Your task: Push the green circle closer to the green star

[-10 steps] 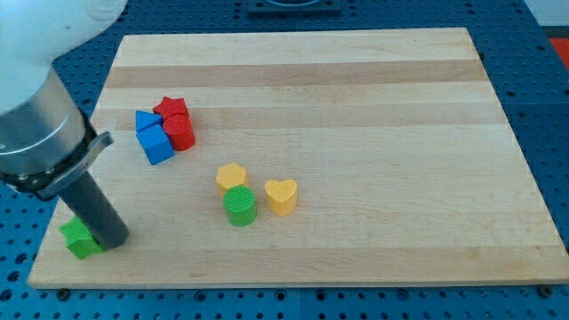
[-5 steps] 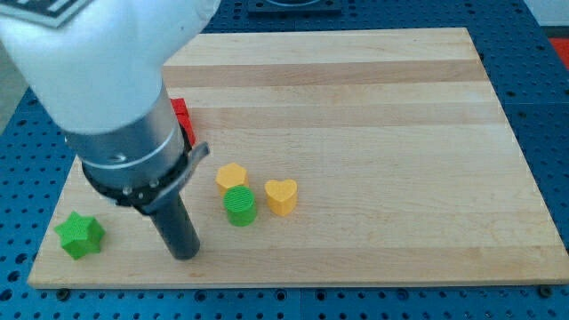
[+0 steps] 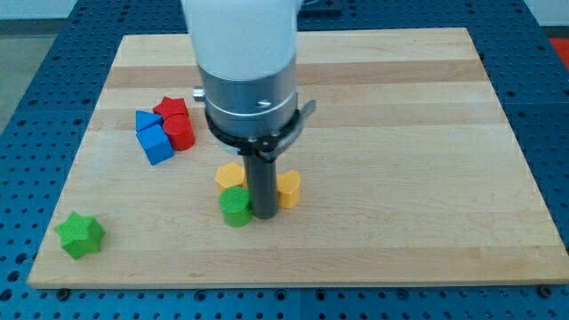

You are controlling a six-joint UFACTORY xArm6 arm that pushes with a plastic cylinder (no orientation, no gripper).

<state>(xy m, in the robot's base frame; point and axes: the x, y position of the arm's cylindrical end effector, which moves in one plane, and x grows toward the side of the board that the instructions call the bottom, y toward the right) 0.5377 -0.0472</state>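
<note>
So there's no claw on this arm, just a rod, nothing held. My tip (image 3: 263, 214) sits down between the green circle (image 3: 236, 206) and the yellow heart (image 3: 289, 189), touching or just beside the circle's right side. The green star (image 3: 80, 235) is well apart at the view's bottom left. Risk as I see it: the contact looks a bit high on the circle, so a leftward push could make it slip off toward the bottom edge. The yellow block (image 3: 229, 176) just above might get dragged along too.
</note>
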